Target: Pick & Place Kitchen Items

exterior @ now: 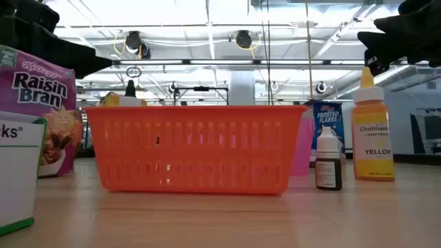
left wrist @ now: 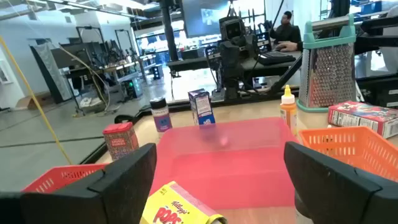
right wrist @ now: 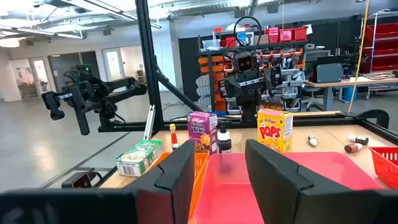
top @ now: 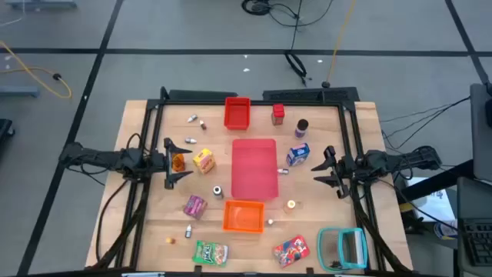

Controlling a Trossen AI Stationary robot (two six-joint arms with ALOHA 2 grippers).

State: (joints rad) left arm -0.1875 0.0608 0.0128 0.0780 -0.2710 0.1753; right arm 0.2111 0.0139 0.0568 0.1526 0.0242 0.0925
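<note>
Kitchen items lie scattered over the wooden table. A yellow carton [top: 203,160] [left wrist: 180,210] lies left of the red mat [top: 254,168], and a blue carton [top: 298,154] stands right of it. A pink-purple carton [top: 195,205], a green packet [top: 209,252] and a red packet [top: 290,249] lie nearer the front. A red jar [top: 277,115] and a dark jar [top: 301,128] stand at the back. My left gripper [top: 171,163] [left wrist: 224,186] hovers open at the left, the yellow carton just beyond its fingers. My right gripper [top: 326,167] [right wrist: 219,180] hovers open at the right with nothing between its fingers.
A red bin [top: 237,112] stands behind the mat and an orange bin [top: 244,216] [exterior: 195,148] in front of it. A teal-framed grater [top: 342,248] lies at the front right. Tiny bottles [top: 217,191] [exterior: 328,158] are scattered about. A small orange item [top: 178,161] lies under my left gripper.
</note>
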